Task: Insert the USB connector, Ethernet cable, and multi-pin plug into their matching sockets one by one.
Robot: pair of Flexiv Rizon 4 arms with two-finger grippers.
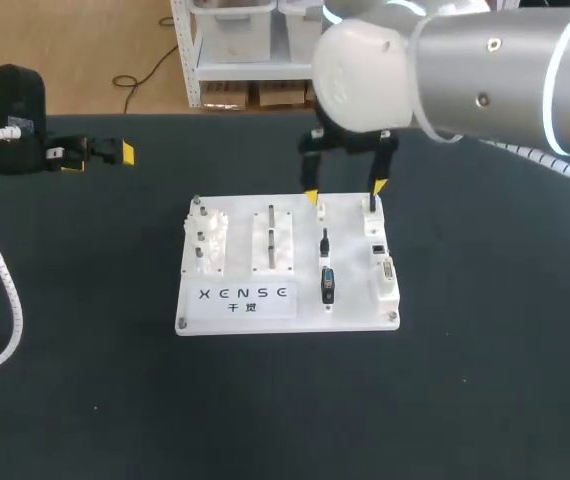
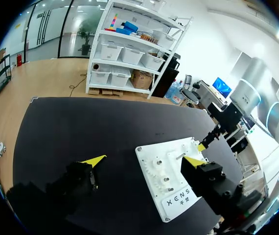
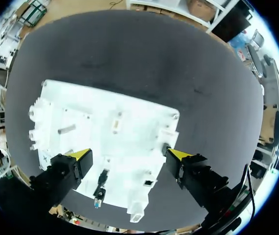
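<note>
Two lines of dark lettering [image 1: 245, 297] mark the white board [image 1: 303, 305]

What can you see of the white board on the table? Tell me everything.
The white board is a flat, rectangular, plastic-looking plate lying level on the black table, with screws at its corners. It carries raised white blocks at its left and middle, two black connectors right of the middle, and a white socket block along its right edge. A printed label sits by its near edge. The right gripper, open, hangs over its far edge.
</note>
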